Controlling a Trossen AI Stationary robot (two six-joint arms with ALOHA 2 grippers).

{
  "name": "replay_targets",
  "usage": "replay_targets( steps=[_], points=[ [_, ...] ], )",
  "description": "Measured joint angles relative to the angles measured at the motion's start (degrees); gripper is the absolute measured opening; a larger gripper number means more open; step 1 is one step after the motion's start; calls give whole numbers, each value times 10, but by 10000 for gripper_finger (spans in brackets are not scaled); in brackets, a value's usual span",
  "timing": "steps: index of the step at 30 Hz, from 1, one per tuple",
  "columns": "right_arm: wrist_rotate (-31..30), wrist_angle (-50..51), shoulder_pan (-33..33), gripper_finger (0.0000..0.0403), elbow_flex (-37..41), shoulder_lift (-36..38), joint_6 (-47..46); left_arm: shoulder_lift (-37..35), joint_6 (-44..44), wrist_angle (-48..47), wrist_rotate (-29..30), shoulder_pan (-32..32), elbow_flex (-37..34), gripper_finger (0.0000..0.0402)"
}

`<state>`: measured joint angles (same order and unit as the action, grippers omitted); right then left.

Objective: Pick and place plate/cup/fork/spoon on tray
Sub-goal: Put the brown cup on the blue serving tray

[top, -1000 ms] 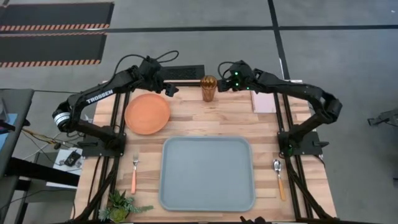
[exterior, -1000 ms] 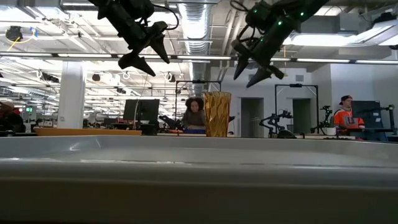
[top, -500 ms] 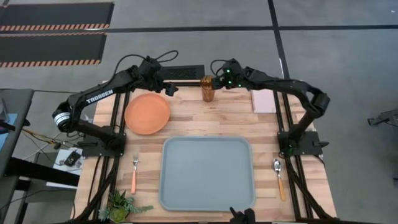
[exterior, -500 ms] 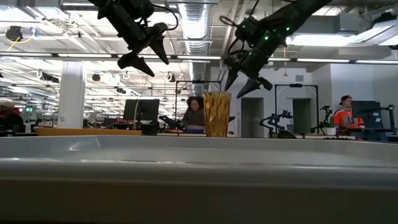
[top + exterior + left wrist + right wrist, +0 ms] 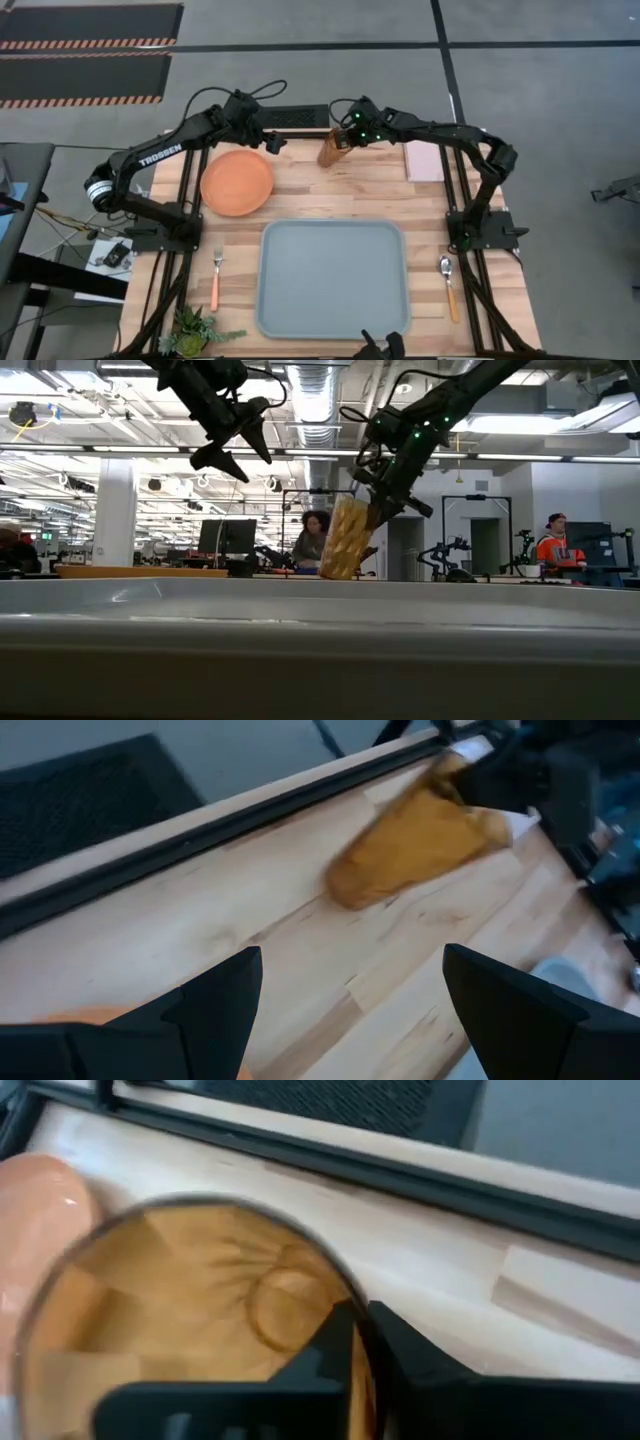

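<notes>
The amber ribbed cup [image 5: 331, 150] stands tilted at the table's far edge, its mouth leaning toward my right gripper [image 5: 346, 134], which is shut on it. My left gripper [image 5: 270, 143] hangs open in the air above the far edge of the orange plate [image 5: 237, 182], touching nothing. The grey-blue tray [image 5: 333, 278] lies at the near middle. To the tray's left lies the fork [image 5: 216, 278], to its right the spoon [image 5: 449, 285]. My right gripper pinches the cup's rim [image 5: 345, 1295] on the side facing the table's right, with one finger [image 5: 335, 1345] inside the cup and one [image 5: 410, 1365] outside. The fingers slant down from the right [image 5: 385, 510]. The cup [image 5: 345, 540] leans over; whether its base is still on the table I cannot tell.
A pink pad [image 5: 424, 164] lies at the far right of the table. A small green plant [image 5: 195, 330] sits at the near left corner. Bare wood shows between plate, cup and tray.
My right gripper has moved toward the table's left and down onto the cup and has shut on its rim. The cup, upright a second ago, has tipped over with its mouth toward the right arm. The left arm has kept still.
</notes>
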<state>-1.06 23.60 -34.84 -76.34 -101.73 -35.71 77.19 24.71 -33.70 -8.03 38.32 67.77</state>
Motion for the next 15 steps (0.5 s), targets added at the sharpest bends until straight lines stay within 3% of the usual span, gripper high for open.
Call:
replay_targets(
  steps=[8,12,15],
  points=[
    [92,18,-13,11,0,52,27,4,-233,42,-117,-34,0,286],
    [136,41,-20,17,0,95,32,20,-329,56,-106,-61,0,286],
    [140,69,-15,19,0,116,44,43,-347,89,-81,-78,0,288]
  ],
)
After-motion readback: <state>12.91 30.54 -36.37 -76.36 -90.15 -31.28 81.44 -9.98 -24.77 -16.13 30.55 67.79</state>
